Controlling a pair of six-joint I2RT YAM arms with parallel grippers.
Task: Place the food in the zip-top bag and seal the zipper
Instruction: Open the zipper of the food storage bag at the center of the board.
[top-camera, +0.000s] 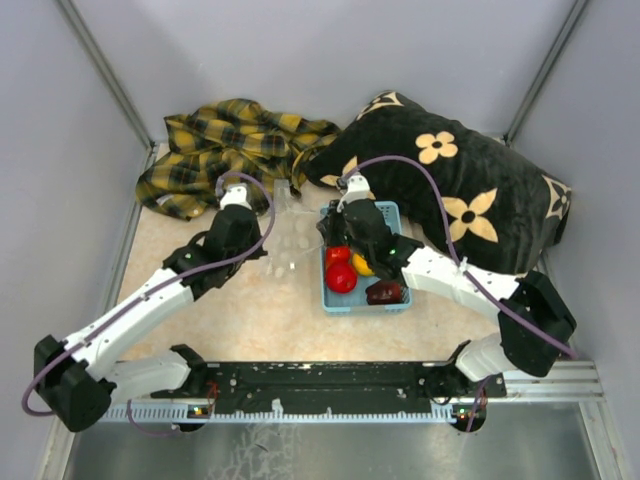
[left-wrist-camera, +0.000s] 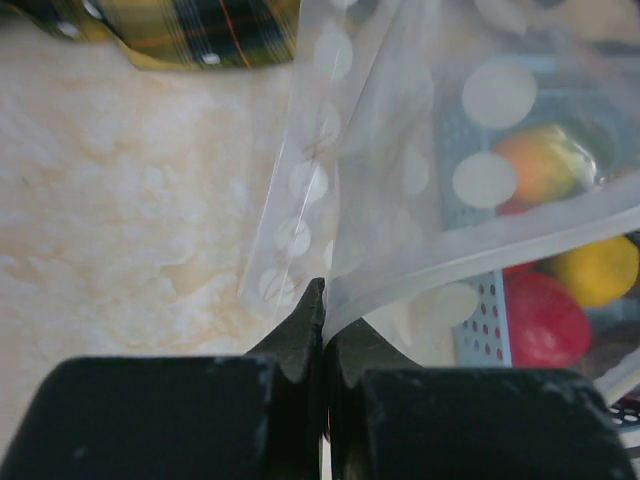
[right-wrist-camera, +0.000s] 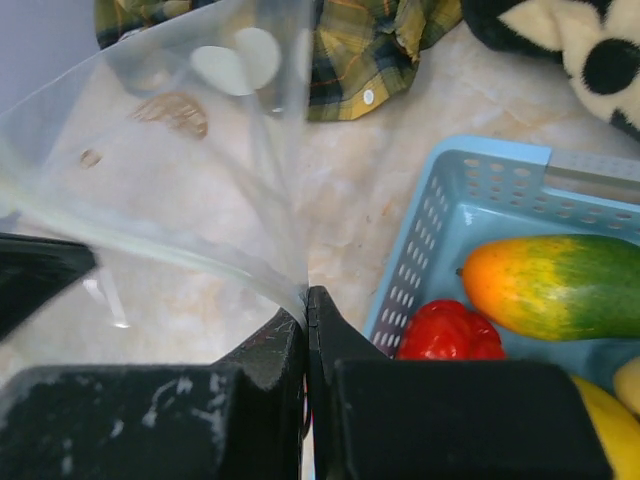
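From above, the clear white-dotted zip-top bag (top-camera: 285, 235) is held mid-frame, left of the light-blue plastic basket (top-camera: 327, 290) containing the glossy toy fruits (top-camera: 341, 277); a yellow plaid cloth (top-camera: 240, 140) and black flowered cushion (top-camera: 450, 190) crowd the top. In the left wrist view, the left pincer (left-wrist-camera: 322, 300) is clamped shut on the bag's whitish zipper strip (left-wrist-camera: 480, 255), and the bag veils the fruits at right. In the right wrist view, the right pincer (right-wrist-camera: 305, 300) is pinched tight on the bag's edge at centre, with the basket at lower right.

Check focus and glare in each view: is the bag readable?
Top external: even light, sharp, but the clear zip-top bag almost vanishes against the pale table. Left wrist: the bag sits close, hazing the fruits beyond it. Right wrist: basket and fruits crisp, film faintly glossy.
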